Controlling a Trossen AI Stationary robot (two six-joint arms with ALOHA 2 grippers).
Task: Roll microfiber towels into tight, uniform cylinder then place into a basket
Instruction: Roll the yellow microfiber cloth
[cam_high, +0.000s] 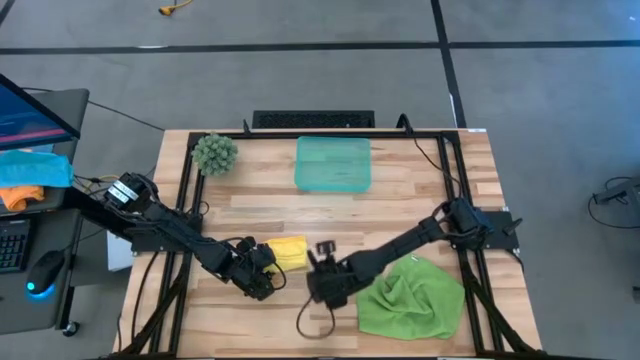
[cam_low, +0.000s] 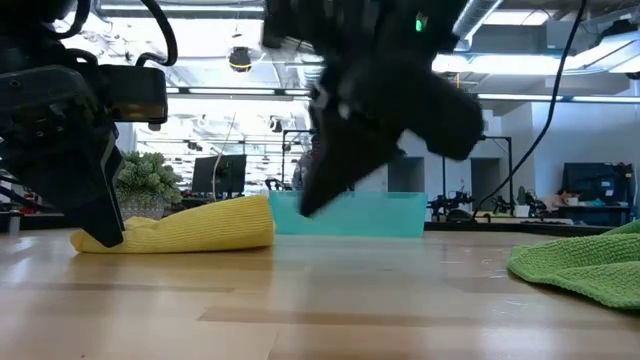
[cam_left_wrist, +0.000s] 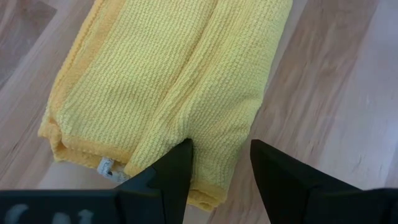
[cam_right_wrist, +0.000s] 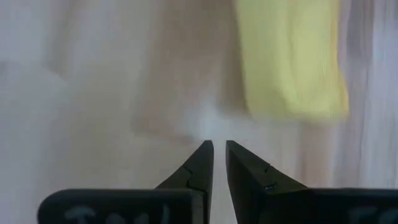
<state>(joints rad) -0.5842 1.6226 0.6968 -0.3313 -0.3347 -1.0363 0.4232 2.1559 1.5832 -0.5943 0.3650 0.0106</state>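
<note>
Translucent teal plastic forms the basket, a shallow rectangular tray standing at the far middle of the wooden table; nothing lies in it. A potted green plant sits on the table well to its left.

The yellow towel lies rolled into a short, flattened bundle on the table, nearer the front edge than the basket and well apart from it. In the left wrist view the roll shows two parallel lobes and a small tag at one end.

The left gripper is at the near end of this roll. Its jaws stand moderately apart; one finger touches the end of the roll, and a corner of the cloth lies between the two fingers. The jaws are not closed on the cloth.

The right gripper is just beside the roll's opposite side, clear of it. Its jaws are nearly together with only a narrow slit between them, and they hold nothing.

The green towel lies crumpled and unrolled at the front right of the table, beneath the right arm.
</note>
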